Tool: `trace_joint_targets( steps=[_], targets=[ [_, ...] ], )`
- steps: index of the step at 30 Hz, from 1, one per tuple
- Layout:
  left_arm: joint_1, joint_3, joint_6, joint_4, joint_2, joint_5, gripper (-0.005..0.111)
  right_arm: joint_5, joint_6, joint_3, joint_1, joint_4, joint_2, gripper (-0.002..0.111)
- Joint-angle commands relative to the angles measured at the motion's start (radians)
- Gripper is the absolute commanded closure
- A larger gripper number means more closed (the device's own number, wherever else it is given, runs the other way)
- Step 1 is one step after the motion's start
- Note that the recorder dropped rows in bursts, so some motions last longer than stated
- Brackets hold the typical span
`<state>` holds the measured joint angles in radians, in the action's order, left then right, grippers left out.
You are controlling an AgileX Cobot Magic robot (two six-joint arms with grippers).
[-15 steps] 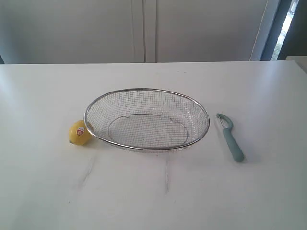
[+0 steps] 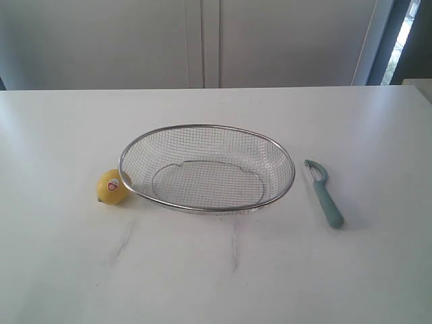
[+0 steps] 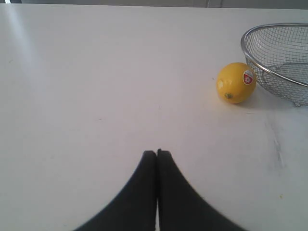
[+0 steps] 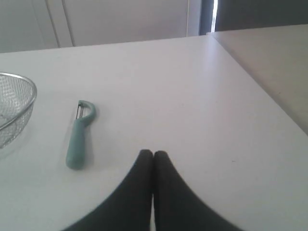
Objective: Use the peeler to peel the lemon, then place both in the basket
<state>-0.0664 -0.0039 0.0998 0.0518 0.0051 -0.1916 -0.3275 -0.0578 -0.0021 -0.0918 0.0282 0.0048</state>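
Wrist views alone: my left gripper point(image 3: 157, 153) and right gripper point(image 4: 153, 153) are showing, both pressed together.
Peeler point(image 2: 325, 194): lying lengthwise near-to-far, head pointing toward far edge.

A broad white tabletop point(image 2: 216, 283) fills the lower scene, faintly scuffed with grey streaks point(image 2: 125, 239) near the front. Behind it stand pale grey panels point(image 2: 101, 40) with vertical seams; at far right a slim window strip point(image 2: 407, 27) glows with daylight

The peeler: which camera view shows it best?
The right wrist view: the peeler lies whole and large, head and handle clear. The exterior view shows it whole but smaller. The left wrist view lacks it.
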Motion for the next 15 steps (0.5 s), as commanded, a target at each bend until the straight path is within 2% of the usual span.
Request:
trace_joint_targets(
  steps=[1, 7, 15],
  targets=[
    [-0.004, 0.004, 0.0, 0.007, -0.005, 0.003, 0.106, 0.111, 0.009, 0.002, 0.001, -0.003, -0.005, 0.108],
    [-0.004, 0.004, 0.0, 0.007, -0.005, 0.003, 0.106, 0.431, 0.009, 0.002, 0.001, -0.003, -0.005, 0.108],
    [-0.004, 0.004, 0.0, 0.007, -0.005, 0.003, 0.106, 0.597, 0.009, 0.002, 0.001, 0.005, -0.005, 0.108]
  ],
)
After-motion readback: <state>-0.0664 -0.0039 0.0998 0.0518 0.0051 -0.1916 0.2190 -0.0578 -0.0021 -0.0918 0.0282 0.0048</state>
